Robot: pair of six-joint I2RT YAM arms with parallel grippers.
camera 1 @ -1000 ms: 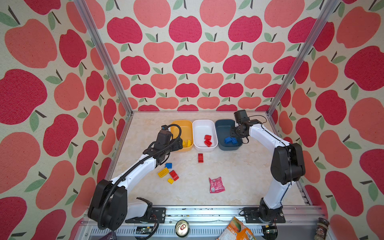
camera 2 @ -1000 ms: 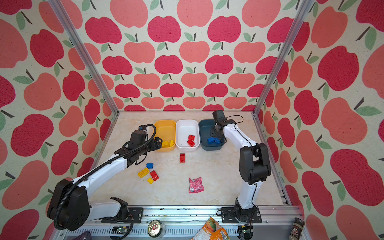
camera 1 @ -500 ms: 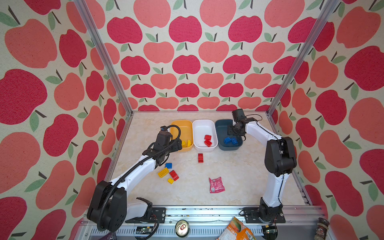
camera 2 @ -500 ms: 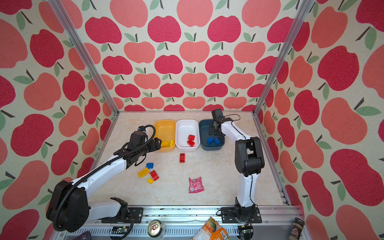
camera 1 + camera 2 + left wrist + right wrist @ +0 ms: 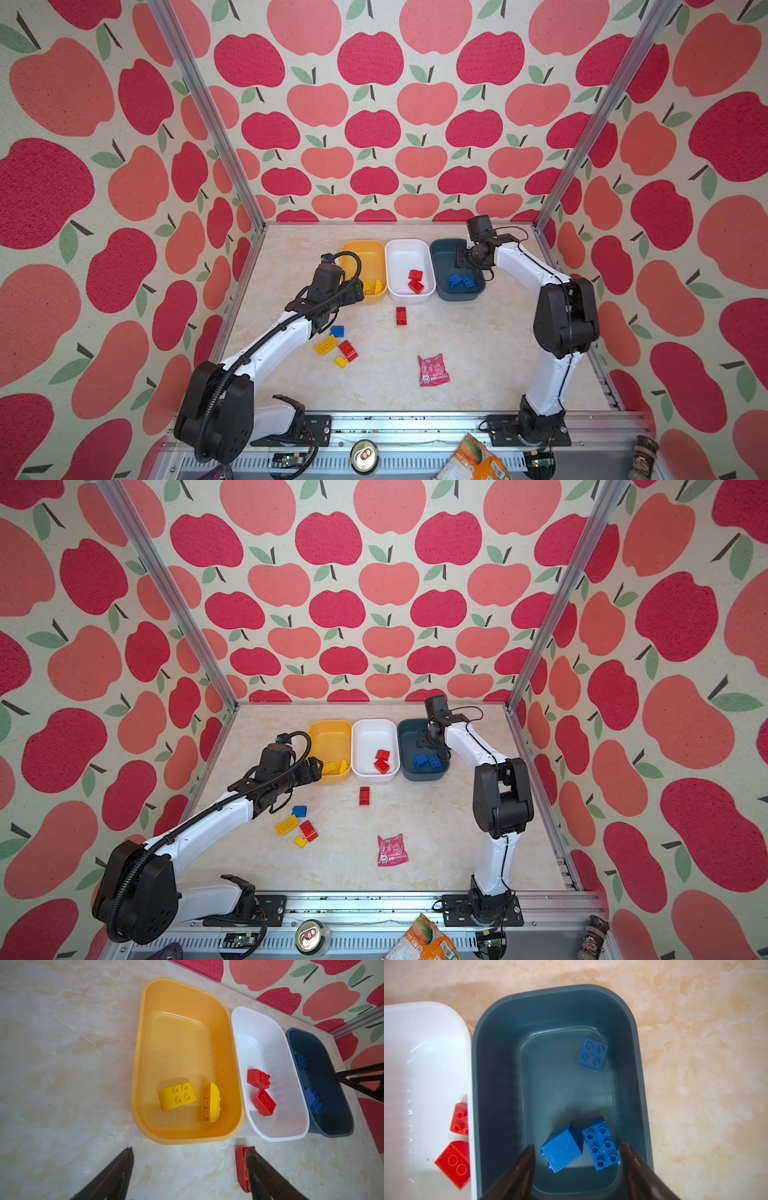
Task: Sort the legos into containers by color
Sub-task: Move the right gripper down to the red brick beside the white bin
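Down under the right tool (image 5: 577, 1144), between its fingertips, two blue legos (image 5: 562, 1150) lie on the floor of the dark blue-grey bin (image 5: 639, 1064), with a third blue lego (image 5: 593, 1054) farther ahead. Its jaws are spread wide and grip nothing. The danger is on the way out: the fingers look low over the bin, so a slanted lift could hook the rim and shove it into the white bin (image 5: 425, 1022) alongside, or flick a lego out.

Over at the left tool (image 5: 189, 1148) the jaws are equally wide and empty, hovering short of the yellow bin (image 5: 141, 1043) (two yellow legos (image 5: 177, 1096) inside, ahead of the tips). A red lego (image 5: 241, 1167) lies on the tabletop (image 5: 62, 1043) right by one finger, half covered by it. Whether they touch, I cannot tell. A careless close could knock it away.

Back behind that tool, beside its arm, the loose cluster (image 5: 338, 347) of blue, yellow and red legos sits packed tight, so a grab there could pinch two colours at once. The pink packet (image 5: 432, 370) is no lego.

Hard to make out are the right tool's fingers, which melt into the dark bin in both top views. The cluster falls outside both wrist views.
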